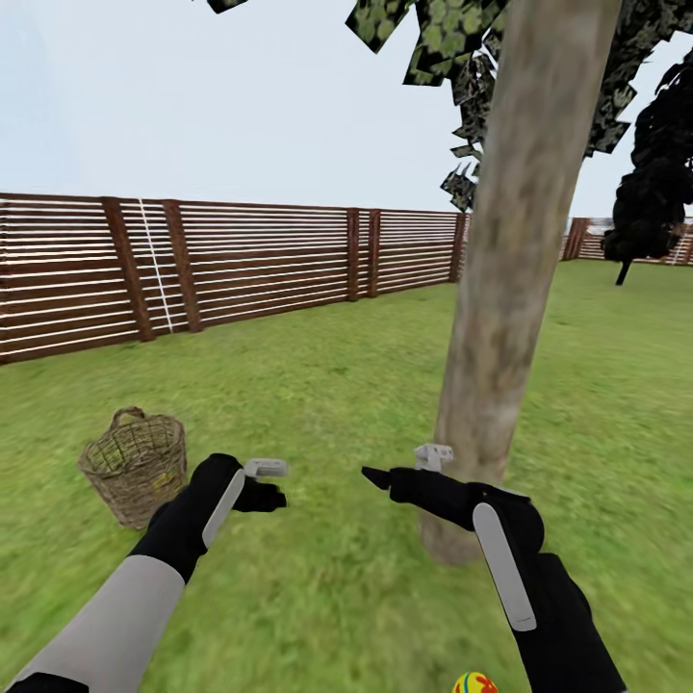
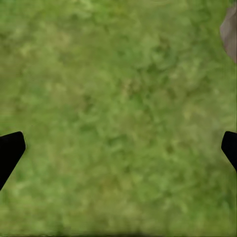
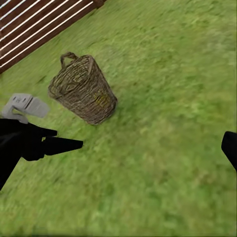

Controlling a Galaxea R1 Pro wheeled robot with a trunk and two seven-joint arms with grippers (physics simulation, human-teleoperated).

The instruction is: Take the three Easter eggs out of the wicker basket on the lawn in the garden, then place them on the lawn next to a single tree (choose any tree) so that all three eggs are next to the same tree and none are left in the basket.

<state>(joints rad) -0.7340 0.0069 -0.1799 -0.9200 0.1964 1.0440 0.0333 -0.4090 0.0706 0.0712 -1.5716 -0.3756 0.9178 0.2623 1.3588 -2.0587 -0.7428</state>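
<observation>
Left gripper [image 1: 272, 484] beside upright basket [image 1: 135, 465]

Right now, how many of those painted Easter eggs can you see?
1. A painted egg lies on the lawn at the bottom edge of the head view, near the tree. Others may be hidden inside the wicker basket, whose interior isn't visible.

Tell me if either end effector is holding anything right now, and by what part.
Nothing is held. The left end effector and right end effector are both open over bare lawn.
</observation>
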